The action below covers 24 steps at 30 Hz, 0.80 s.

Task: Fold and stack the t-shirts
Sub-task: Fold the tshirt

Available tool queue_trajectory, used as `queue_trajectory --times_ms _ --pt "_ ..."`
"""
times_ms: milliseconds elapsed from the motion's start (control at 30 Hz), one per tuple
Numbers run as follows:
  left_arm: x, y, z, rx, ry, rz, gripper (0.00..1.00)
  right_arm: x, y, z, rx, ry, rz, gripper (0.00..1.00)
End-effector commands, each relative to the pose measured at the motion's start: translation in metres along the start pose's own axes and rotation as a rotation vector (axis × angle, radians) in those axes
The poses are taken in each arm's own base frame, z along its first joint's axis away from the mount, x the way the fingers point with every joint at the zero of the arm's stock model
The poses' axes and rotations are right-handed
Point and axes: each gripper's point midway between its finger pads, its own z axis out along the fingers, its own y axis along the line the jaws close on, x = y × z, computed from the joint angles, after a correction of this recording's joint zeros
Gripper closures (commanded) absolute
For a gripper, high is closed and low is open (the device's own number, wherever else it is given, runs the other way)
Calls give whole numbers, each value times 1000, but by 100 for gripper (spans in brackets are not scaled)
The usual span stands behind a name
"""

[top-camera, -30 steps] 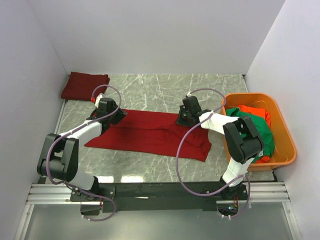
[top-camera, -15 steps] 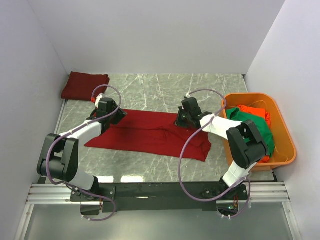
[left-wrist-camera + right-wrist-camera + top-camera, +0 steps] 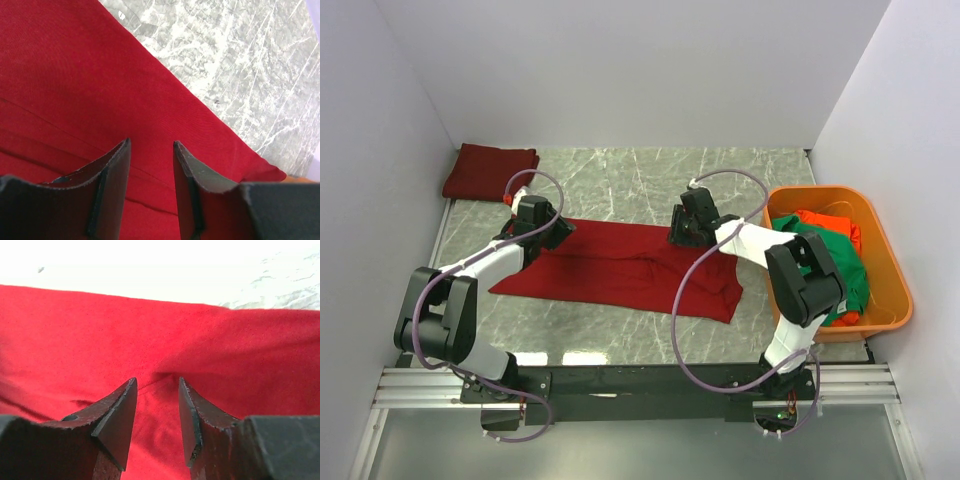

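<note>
A: T-shirts, top view. Positions?
B: Crimson t-shirt [image 3: 620, 268] lies spread flat mid-table [image 3: 620, 185]. Folded crimson t-shirt [image 3: 490, 170] is in the 10 o'clock corner. Green t-shirt [image 3: 830, 255] and orange-red t-shirt [image 3: 830, 222] are heaped in the orange tub [image 3: 895, 270] at 3 o'clock.
A: Grippers?
B: Left gripper [image 3: 552, 232] is over the spread shirt's 10 o'clock corner and right gripper [image 3: 682, 232] over its far edge at about 1 o'clock. Finger state is unreadable from above.
A: Left wrist view?
B: Left fingers [image 3: 112, 170] stand apart with a clear gap. Flat crimson cloth shows through it and nothing is pinched. The shirt edge runs from 11 to 4 o'clock, with marble beyond.
A: Right wrist view?
B: Right fingers [image 3: 117, 415] are also parted, nothing between them. Crimson cloth fills the frame below, with a small pucker just past the tips at 12 o'clock. The table beyond is washed out.
</note>
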Motion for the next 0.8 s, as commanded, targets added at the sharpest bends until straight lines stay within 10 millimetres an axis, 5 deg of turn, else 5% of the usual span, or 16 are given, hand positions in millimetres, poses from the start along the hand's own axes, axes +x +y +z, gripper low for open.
queue_trajectory --times_ms 0,500,700,767 --pt "-8 -18 -3 51 -18 25 55 -15 -4 5 27 -29 -32 54" --pt "-8 -16 -3 42 -20 21 56 -1 8 13 -55 24 -14 62" --pt "-10 -16 -6 42 -28 21 56 1 9 15 -56 34 1 93" --pt "-11 -18 -6 46 -30 24 56 -3 10 10 -60 19 3 97"
